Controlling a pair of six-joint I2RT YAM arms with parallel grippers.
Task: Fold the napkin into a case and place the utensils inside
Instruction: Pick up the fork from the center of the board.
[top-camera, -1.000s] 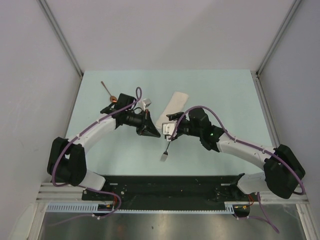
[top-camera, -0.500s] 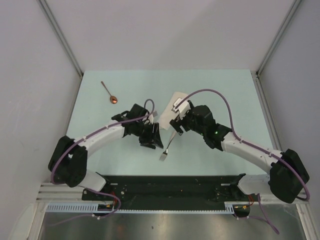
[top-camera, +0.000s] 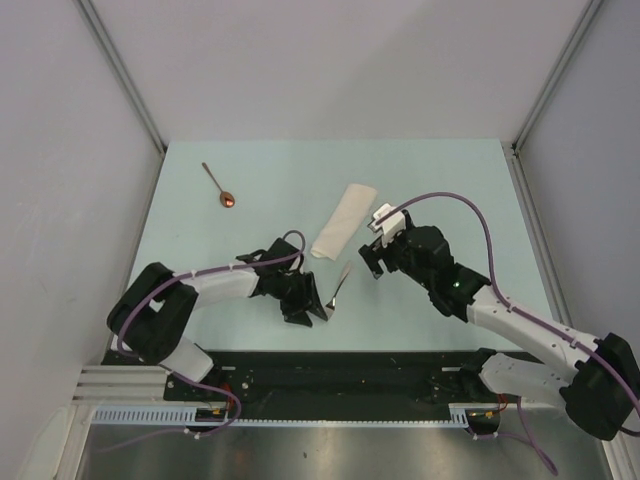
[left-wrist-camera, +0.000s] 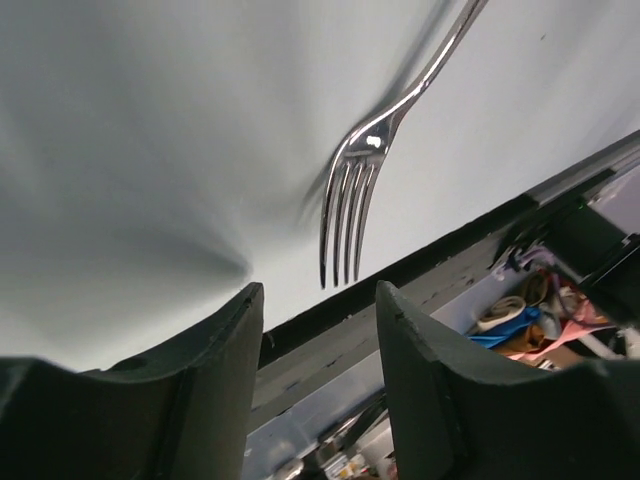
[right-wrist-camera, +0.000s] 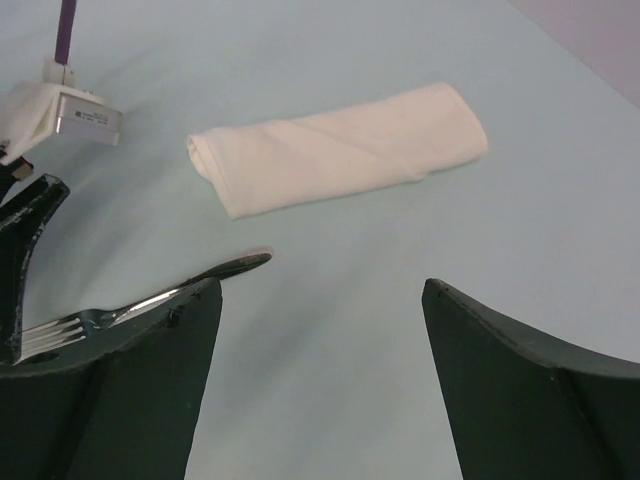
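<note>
Two utensils lie outside the case (top-camera: 343, 222), a cream-white cloth rolled into a narrow, long pouch, softly creased; it rests slantwise on the pale blue-green table (top-camera: 450, 180) near its middle. One end of the roll shows its layered folds in the right wrist view, and the other end is rounded. The only lettering is on a small white module (right-wrist-camera: 75, 115) with a purple cable (right-wrist-camera: 66, 25), whose grey face carries print too small to read. The silver fork (top-camera: 337, 290) lies flat just near of the case, apart from it, handle pointing toward the roll and four tines toward the near edge. The spoon (top-camera: 218, 184), slim-handled with a shiny copper-orange bowl, lies well apart at the far left of the table. The left gripper (top-camera: 303, 300) sits low at the fork's tines, its jaws parted to a middling gap with the tips of the tines between them. The right gripper (top-camera: 373, 260) hovers on the fork's other side, near the case's near end, jaws spread wide and holding nothing.
</note>
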